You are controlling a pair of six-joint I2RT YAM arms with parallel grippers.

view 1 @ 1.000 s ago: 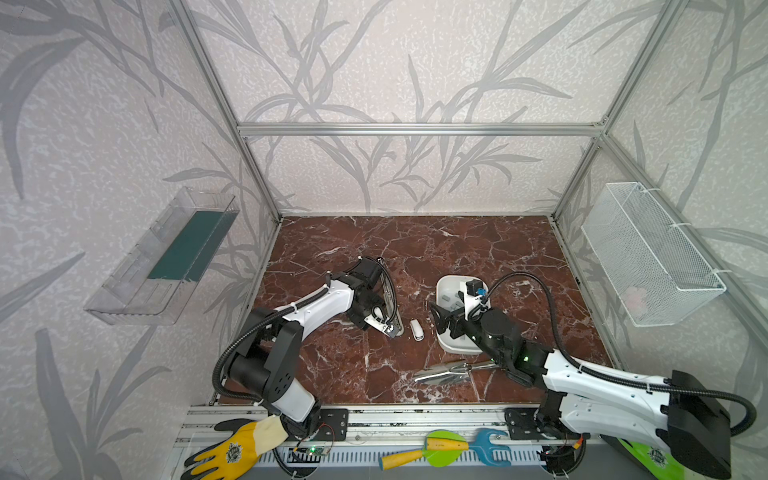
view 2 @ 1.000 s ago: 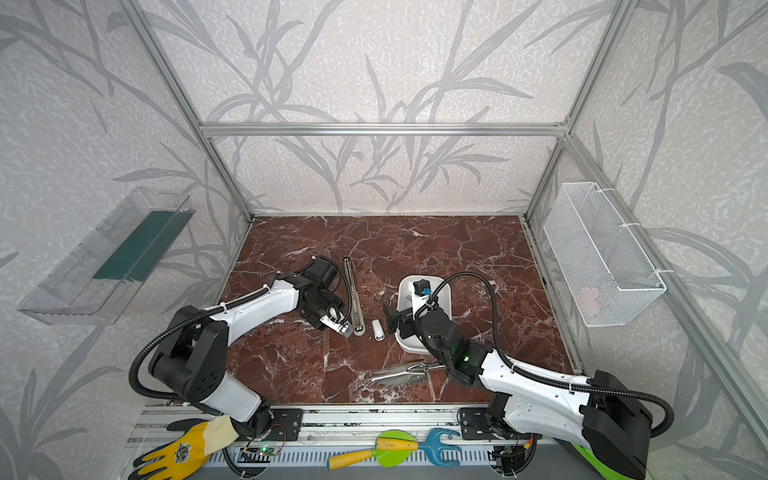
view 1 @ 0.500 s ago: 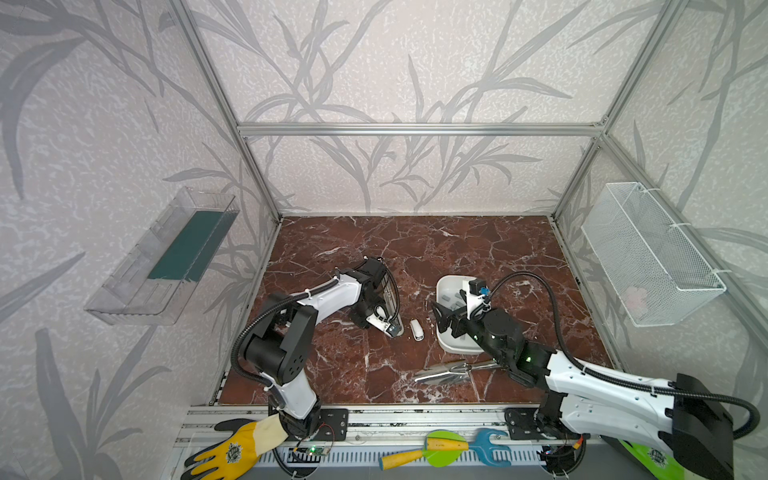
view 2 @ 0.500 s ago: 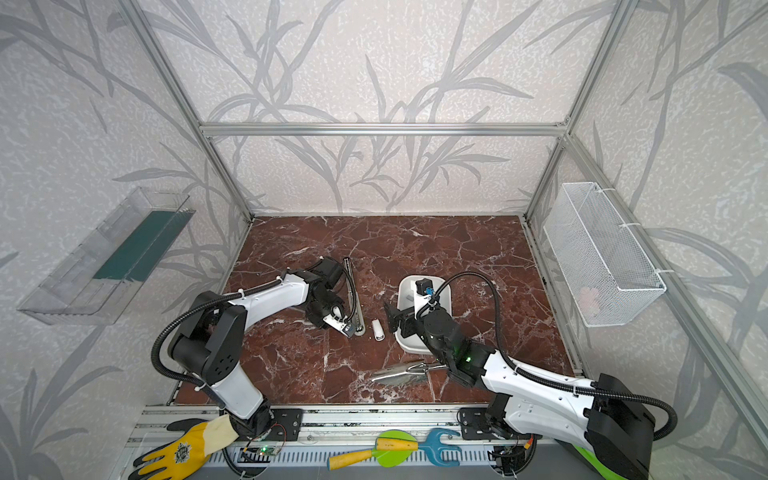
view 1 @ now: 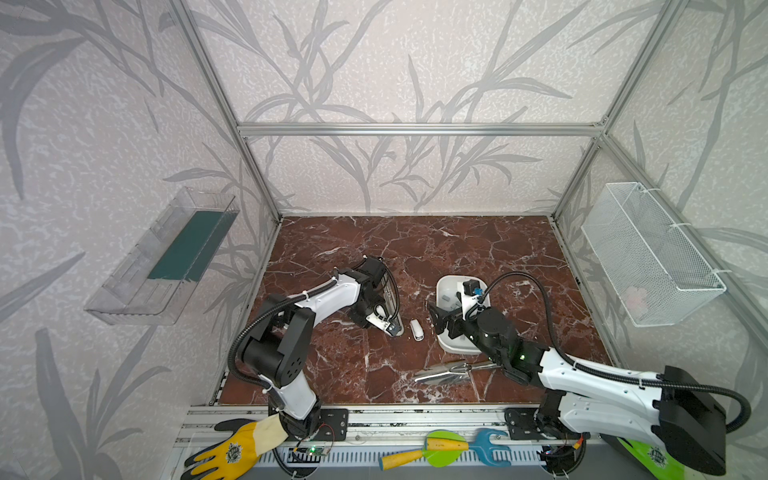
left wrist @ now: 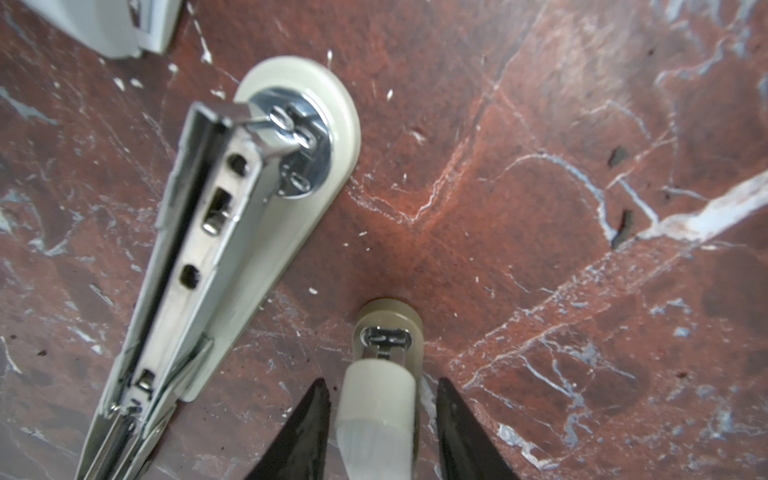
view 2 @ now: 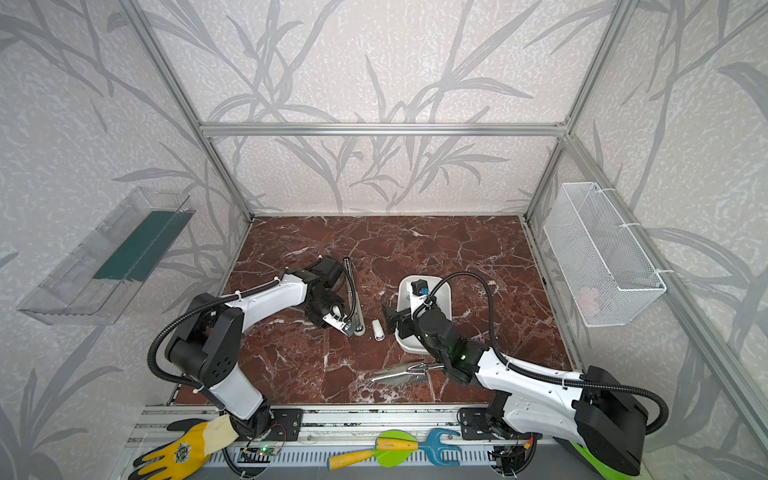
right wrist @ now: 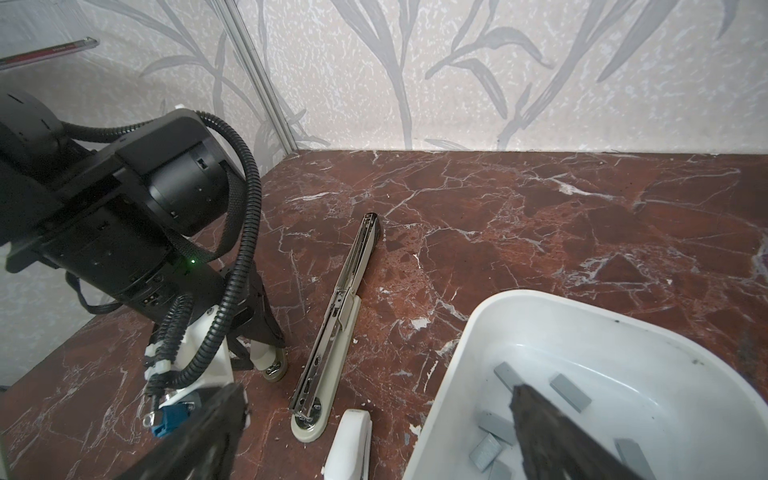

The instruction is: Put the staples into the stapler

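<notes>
The stapler (right wrist: 338,332) lies opened out flat on the worktop (right wrist: 540,216) just left of the middle, metal channel up, the cream base's round anvil end toward the front edge, dark arm toward the back edge. The staples (right wrist: 570,392), small flat grey strips, lie scattered loose in a white tray (right wrist: 540,320) right of the middle.

yellow glove (view 1: 232,451), wire basket (view 1: 648,253), clear wall shelf (view 1: 124,291), blue toy wrench (view 1: 490,446)

The red marble tabletop (view 1: 457,249) carries an opened stapler (right wrist: 332,332) just beside my left gripper (left wrist: 381,380) and a small beige piece (left wrist: 388,324) between its fingers. A small white stapler (view 1: 416,329) lies between my grippers. A white tray (view 1: 457,277) sits partly under my right gripper (right wrist: 378,390), with metal tongs (view 1: 446,372) in front of it beside that arm.
</notes>
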